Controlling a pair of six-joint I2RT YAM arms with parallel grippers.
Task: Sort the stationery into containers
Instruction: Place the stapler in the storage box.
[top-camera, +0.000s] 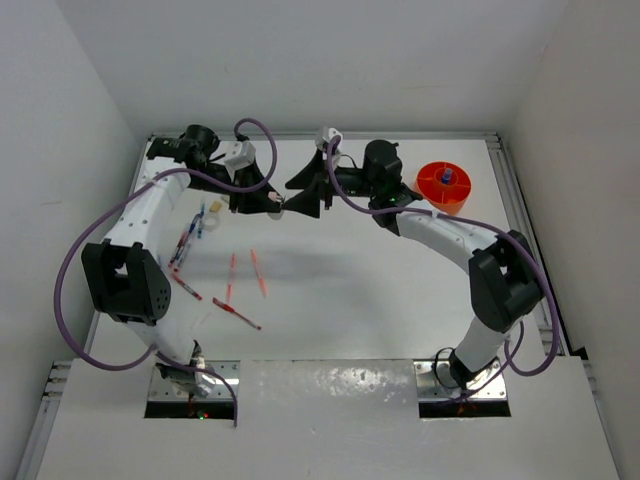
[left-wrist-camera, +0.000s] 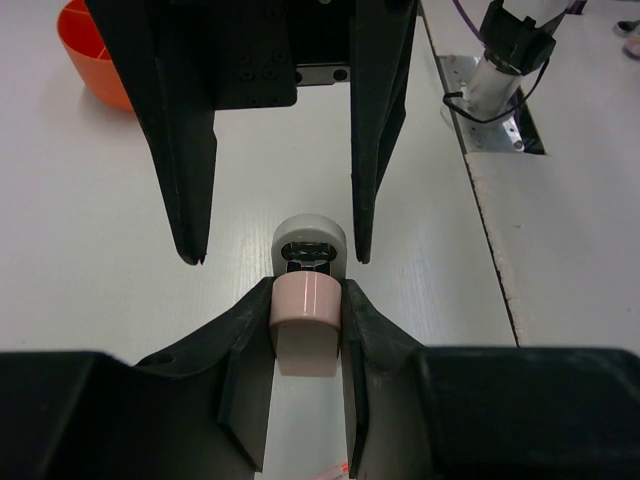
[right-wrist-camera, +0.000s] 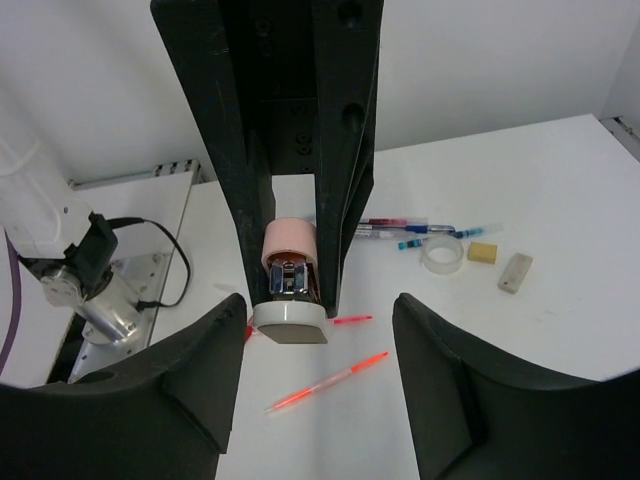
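Two arm bases (top-camera: 465, 365) sit at the near edge of the white counter (top-camera: 340, 330), and the left one's mount is half lost in a dark cut-out. Just beyond them several thin red pens (top-camera: 258, 272) lie scattered flat, left of centre. Further left a few blue-and-white pens (top-camera: 186, 240) lie close beside the left arm, too small there to count surely. The right wrist view shows a clear tape ring (right-wrist-camera: 442, 254), a small beige block (right-wrist-camera: 482, 252) and a pale grey oblong piece (right-wrist-camera: 515, 272) lying just beside those pens.

Further back, mid-counter, the two claws meet tip to tip. The left claw (left-wrist-camera: 305, 296) is clamped on a small stubby piece with a pink end and a pale grey end (right-wrist-camera: 290, 240); what sort of stationery it is cannot be made out. In the right wrist view this claw hides one end of the blue-and-white pens. The right claw (right-wrist-camera: 320, 305) stands wide, one finger on either side of the grey end with gaps showing, gripping nothing.

Farthest, at the right rear, the round orange plastic tub (top-camera: 428, 182) stands well apart from the pens. A small blue-capped bottle (top-camera: 447, 178) is inside it, in which compartment I cannot tell. The left wrist view catches only a slice of the tub, cut off at the upper left corner.
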